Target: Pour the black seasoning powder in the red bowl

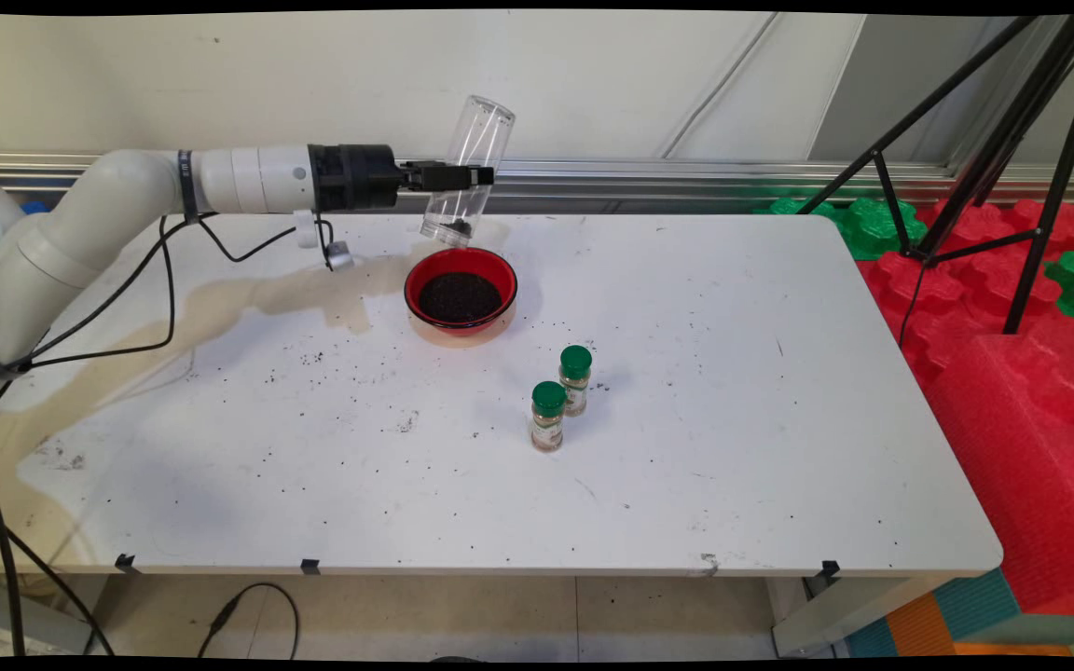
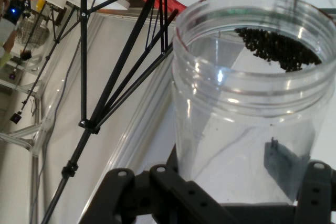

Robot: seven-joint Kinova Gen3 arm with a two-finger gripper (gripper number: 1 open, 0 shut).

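Your claw point(image 1: 464, 175) grips a clear plastic jar point(image 1: 468, 168), tipped mouth-down above the red bowl point(image 1: 461, 291) of dark grains at the far side of the surface point(image 1: 779, 447). A few grains cling near the jar's mouth. Two green-capped spice bottles point(image 1: 561, 396) stand nearer you.
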